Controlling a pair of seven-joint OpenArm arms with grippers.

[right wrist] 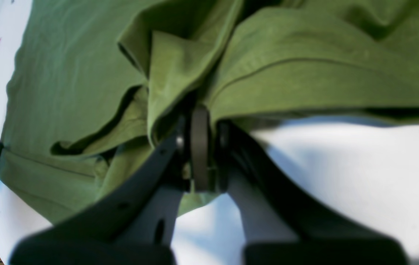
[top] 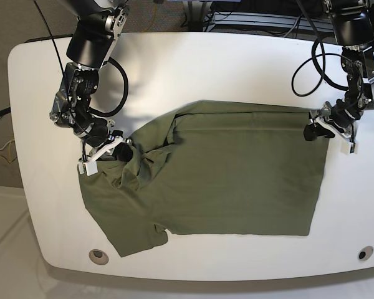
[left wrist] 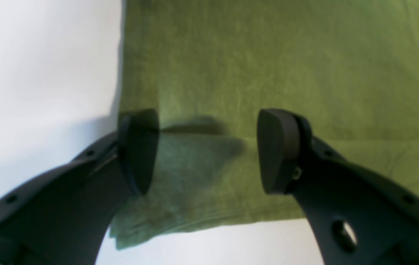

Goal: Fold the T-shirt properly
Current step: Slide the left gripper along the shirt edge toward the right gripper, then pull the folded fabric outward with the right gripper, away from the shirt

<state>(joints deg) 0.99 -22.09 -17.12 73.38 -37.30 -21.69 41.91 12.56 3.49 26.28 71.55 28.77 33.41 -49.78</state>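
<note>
The olive T-shirt (top: 237, 180) lay across the white worktop (top: 193, 62), its soft, limp cloth bunching where the right claw (right wrist: 200, 121) pinched it; the left claw (left wrist: 205, 151) gaped over its corner

A white table (top: 193, 56) with rounded corners fills most of the base view, evenly lit. Two round fittings (top: 99, 255) sit near its front edge. Grey floor (top: 6, 249) shows beside it.

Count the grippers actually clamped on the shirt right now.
1. The right gripper is shut on a bunched fold of the T-shirt at its edge. The left gripper is open, hovering over the shirt's corner, jaws spread apart.
</note>
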